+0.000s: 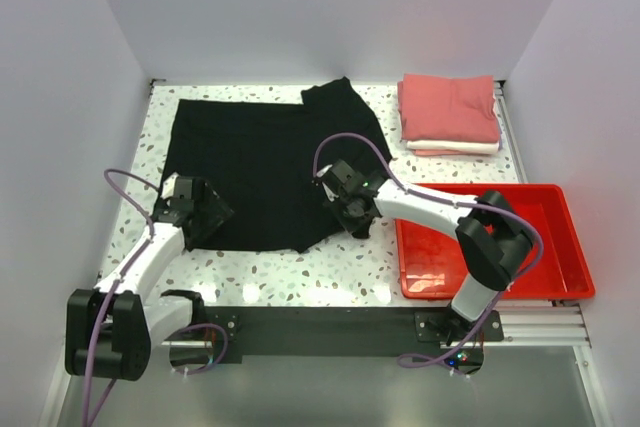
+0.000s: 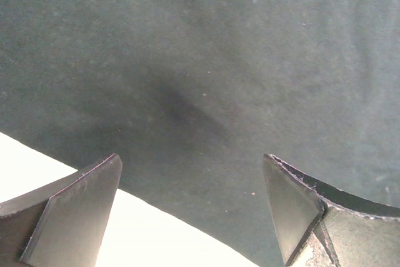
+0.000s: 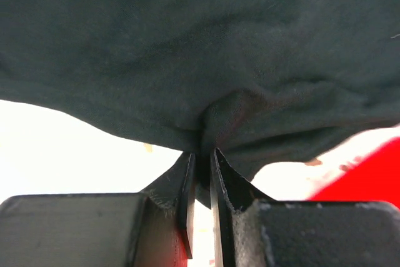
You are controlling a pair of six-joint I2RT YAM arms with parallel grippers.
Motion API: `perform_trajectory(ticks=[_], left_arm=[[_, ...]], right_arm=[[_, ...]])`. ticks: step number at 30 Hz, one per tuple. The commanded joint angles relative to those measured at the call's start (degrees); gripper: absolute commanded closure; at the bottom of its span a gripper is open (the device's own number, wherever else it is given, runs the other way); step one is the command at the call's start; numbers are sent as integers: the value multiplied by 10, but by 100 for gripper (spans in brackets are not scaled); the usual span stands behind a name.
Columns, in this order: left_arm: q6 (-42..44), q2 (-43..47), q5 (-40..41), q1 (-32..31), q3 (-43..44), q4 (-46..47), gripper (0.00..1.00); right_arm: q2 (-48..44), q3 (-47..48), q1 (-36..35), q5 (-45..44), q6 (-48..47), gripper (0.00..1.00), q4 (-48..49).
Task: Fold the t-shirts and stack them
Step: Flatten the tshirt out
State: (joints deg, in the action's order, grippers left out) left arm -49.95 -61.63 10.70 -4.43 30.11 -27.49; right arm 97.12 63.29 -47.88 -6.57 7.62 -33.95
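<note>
The black t-shirt (image 1: 250, 162) was seen spread mostly flat on the tabletop (image 1: 280, 272), its near right hem pinched into a pucker by the right end effector (image 3: 203, 154). Far right, the salmon-pink t-shirt (image 1: 448, 105) was found folded atop the white t-shirt (image 1: 455, 146).

A white speckled tabletop (image 1: 270, 277) is boxed in by a plain pale back wall (image 1: 330, 7), left wall (image 1: 60, 97) and right wall (image 1: 590, 67) under bright, even light. A dark strip (image 1: 320, 327), perhaps a rail, runs along its near edge.

Robot lab cell: bare white walls (image 1: 320, 7), speckled tabletop (image 1: 280, 272), aluminium mounting rail (image 1: 540, 325).
</note>
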Motion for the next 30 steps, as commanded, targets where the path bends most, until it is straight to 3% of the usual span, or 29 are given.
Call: perform_trajectory(ticks=[1, 10, 17, 18, 20, 21, 23, 24, 25, 26, 30], left_arm=[[1, -11, 22, 0, 21, 5, 0], [-7, -52, 65, 6, 75, -5, 0], [-11, -67, 77, 14, 116, -14, 0], [-14, -67, 78, 16, 116, -16, 0], [-15, -67, 83, 20, 113, -20, 0], [-17, -67, 85, 24, 113, -21, 0], [-19, -67, 92, 28, 110, -31, 0], [-21, -65, 93, 30, 109, -34, 0], [-23, -63, 94, 31, 108, -35, 0], [-25, -62, 97, 31, 103, -37, 0], [-37, -51, 111, 39, 84, -28, 0]], right_arm=[[-35, 80, 1, -6, -10, 89, -60], [131, 307, 37, -7, -69, 88, -117], [315, 576, 68, 13, -146, 80, -111], [331, 596, 74, 9, -156, 69, -107], [367, 632, 74, 0, -177, 66, -87], [376, 639, 74, -12, -178, 54, -80], [382, 666, 74, -31, -181, 45, -83], [377, 669, 75, -32, -180, 27, -87], [368, 666, 75, -31, -179, 18, -86], [353, 644, 75, -32, -175, 1, -78], [221, 509, 74, -14, -118, 1, -13]])
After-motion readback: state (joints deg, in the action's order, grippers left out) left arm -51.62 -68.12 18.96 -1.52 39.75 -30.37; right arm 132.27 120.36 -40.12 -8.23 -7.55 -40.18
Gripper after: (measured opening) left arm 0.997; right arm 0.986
